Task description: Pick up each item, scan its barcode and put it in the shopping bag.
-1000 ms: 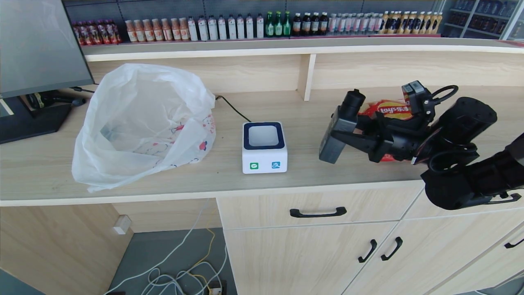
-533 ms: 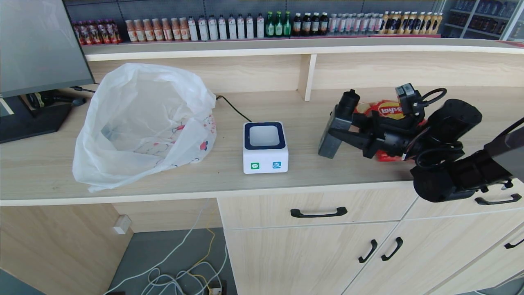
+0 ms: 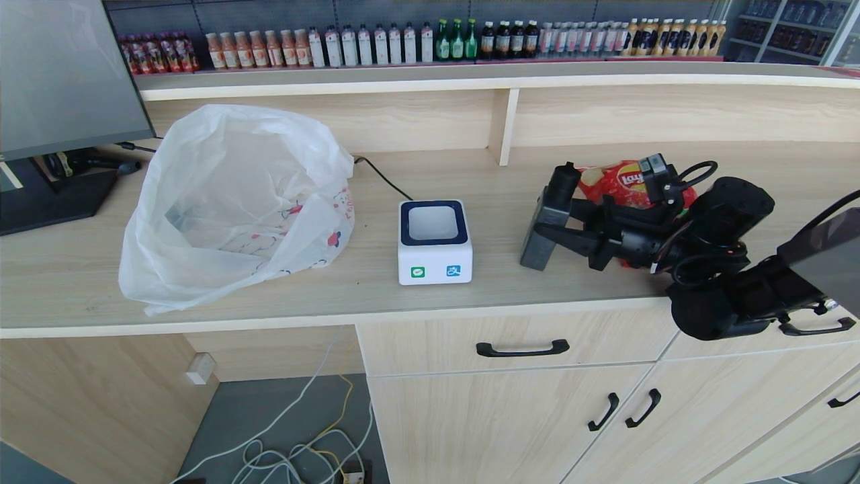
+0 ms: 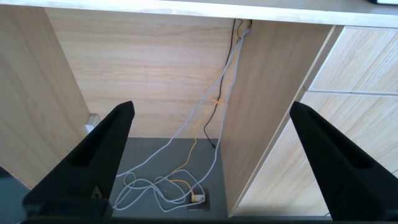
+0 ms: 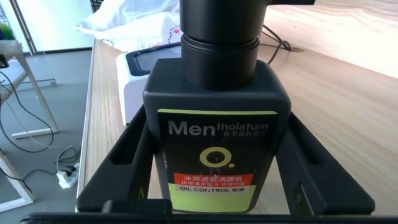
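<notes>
Right pincer (image 3: 561, 222), clamped on bottle (image 3: 537, 236): sunk lower this past second, base now near worktop (image 3: 497, 202), short of scanner (image 3: 435, 240) ahead. Scan seemingly still due; bag (image 3: 235, 202) lies beyond scanner. Left pincer (image 4: 209, 118): spread open.

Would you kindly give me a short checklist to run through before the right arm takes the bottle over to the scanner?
1. Bottle held by the right gripper: ok, a finger on each side.
2. Way to the scanner: ok, bare counter between.
3. Barcode turned towards the scanner: cannot tell; the front label faces the wrist camera.
4. Shopping bag mouth open: ok.
5. Left gripper out of the way: ok, open, in front of the counter.
</notes>
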Motion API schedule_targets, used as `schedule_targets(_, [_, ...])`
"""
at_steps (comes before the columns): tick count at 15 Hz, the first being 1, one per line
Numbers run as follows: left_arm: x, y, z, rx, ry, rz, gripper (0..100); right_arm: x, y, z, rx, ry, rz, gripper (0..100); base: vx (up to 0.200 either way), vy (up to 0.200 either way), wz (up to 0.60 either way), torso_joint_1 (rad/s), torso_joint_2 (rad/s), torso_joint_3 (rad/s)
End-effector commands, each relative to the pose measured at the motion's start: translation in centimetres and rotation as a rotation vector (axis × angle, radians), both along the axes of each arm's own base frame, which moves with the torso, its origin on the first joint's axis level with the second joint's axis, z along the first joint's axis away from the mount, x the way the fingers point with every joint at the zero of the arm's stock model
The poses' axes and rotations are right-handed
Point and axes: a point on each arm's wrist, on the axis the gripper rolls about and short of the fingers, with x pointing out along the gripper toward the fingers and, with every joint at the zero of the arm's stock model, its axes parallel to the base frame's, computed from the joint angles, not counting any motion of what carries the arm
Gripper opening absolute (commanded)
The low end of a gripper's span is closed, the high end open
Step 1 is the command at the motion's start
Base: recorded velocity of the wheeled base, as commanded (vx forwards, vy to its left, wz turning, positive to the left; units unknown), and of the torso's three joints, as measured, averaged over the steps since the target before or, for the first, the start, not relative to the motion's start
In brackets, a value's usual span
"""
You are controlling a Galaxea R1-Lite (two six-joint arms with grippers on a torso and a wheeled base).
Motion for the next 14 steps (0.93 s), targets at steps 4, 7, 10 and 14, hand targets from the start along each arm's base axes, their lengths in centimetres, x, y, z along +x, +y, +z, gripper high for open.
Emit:
schedule_targets(4, [0.00,0.00,0.00,0.000,0.000,0.000,100,-0.17,0.67,-0.84,-0.010,0.015,0.014,0,0.000,0.000,0.00,0.000,0.00,0.000])
schedule_targets(7, [0.00,0.00,0.00,0.000,0.000,0.000,100,-0.23,0.78,-0.81,-0.010,0.016,0.017,0,0.000,0.000,0.00,0.000,0.00,0.000])
schedule_targets(10, [0.00,0.00,0.00,0.000,0.000,0.000,100,-0.21,0.79,-0.87,-0.009,0.018,0.016,0,0.000,0.000,0.00,0.000,0.00,0.000])
schedule_targets(14, [0.00,0.00,0.00,0.000,0.000,0.000,100,-0.24,0.78,-0.71,-0.008,0.016,0.016,100,0.000,0.000,0.00,0.000,0.00,0.000])
